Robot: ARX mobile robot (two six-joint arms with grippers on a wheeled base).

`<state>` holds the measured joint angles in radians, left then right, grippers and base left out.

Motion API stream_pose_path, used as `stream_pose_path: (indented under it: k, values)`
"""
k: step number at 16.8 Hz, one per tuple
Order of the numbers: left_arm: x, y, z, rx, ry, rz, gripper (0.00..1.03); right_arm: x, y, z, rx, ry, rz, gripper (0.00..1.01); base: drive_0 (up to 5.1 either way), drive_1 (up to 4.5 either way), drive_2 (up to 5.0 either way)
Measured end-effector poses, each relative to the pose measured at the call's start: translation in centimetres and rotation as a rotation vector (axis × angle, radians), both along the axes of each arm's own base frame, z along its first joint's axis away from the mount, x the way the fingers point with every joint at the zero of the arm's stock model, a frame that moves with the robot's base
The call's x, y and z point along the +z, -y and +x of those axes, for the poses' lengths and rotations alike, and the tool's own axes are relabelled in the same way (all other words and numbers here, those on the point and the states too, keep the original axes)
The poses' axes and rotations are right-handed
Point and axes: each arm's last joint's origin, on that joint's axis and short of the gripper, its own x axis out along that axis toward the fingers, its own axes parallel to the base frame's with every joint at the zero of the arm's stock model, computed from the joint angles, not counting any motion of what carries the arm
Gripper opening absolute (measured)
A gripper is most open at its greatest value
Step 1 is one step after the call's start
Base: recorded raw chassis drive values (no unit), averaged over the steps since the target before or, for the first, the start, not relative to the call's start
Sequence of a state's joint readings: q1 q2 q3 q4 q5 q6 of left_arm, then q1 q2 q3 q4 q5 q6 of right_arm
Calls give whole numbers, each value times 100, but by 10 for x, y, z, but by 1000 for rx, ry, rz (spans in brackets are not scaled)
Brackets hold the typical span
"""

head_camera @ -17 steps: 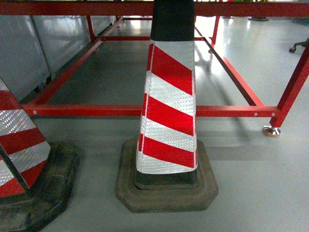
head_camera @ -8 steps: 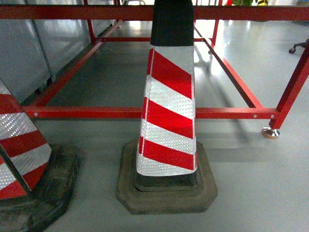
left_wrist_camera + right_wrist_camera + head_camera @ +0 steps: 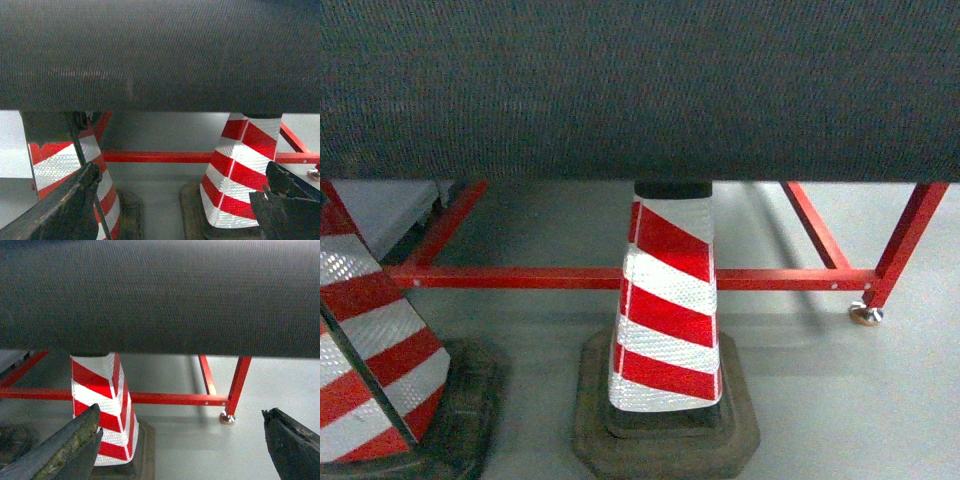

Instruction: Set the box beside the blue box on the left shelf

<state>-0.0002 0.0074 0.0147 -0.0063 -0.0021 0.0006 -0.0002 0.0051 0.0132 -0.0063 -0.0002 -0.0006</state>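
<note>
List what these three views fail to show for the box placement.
- The box and the left shelf: in no view; a dark textured band fills the upper part of each picture.
- Middle cone: top hidden by that band in the head view.
- Left cone: cut off by the head view's left edge.
- Left pincer and right pincer: only finger ends show, spread apart and empty.
</note>
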Motion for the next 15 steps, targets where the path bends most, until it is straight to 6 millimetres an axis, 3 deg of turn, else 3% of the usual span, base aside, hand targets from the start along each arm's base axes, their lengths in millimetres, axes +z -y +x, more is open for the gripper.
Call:
stream_pose_path:
  k: [15]
  values:
    - [0,0,0,-2,0,0,98,0,0,0,0,1,4,98,0,0,0]
